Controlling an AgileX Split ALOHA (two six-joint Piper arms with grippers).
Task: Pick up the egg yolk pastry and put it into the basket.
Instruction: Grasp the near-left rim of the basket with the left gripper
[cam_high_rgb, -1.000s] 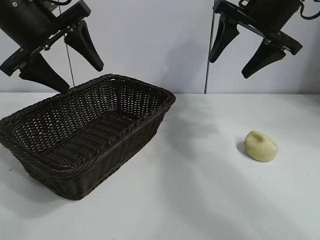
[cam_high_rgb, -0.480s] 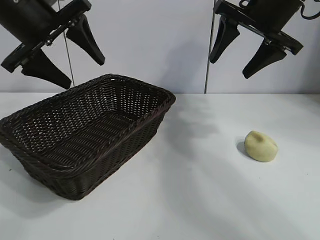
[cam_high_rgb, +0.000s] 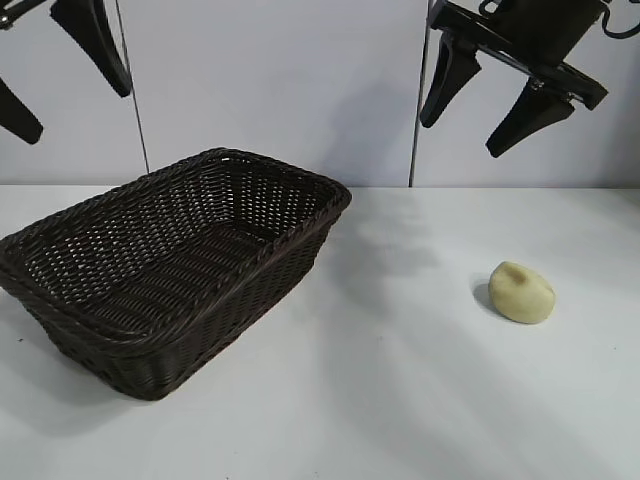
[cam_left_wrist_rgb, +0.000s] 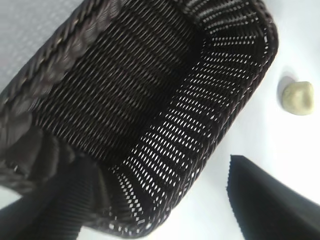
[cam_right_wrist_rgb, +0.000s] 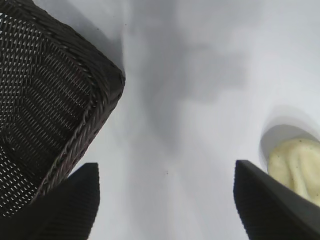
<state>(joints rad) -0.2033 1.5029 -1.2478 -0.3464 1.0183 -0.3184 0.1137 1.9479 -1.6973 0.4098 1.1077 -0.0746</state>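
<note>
The left gripper (cam_high_rgb: 62, 68) has risen toward 10 o'clock, open and empty, well above the basket (cam_high_rgb: 170, 262). The right gripper (cam_high_rgb: 478, 102) hangs unmoved, open. The pastry (cam_high_rgb: 521, 292) lies on the table (cam_high_rgb: 400, 400) at 3 o'clock of the basket.

The left gripper (cam_high_rgb: 62, 75) now hangs higher above the basket (cam_high_rgb: 170, 262) than a second ago, pulled up and outward to the left, its fingers open as before.

A white table (cam_high_rgb: 400, 400) meets a pale wall (cam_high_rgb: 280, 80), crossed by two thin vertical cables (cam_high_rgb: 414, 150).
</note>
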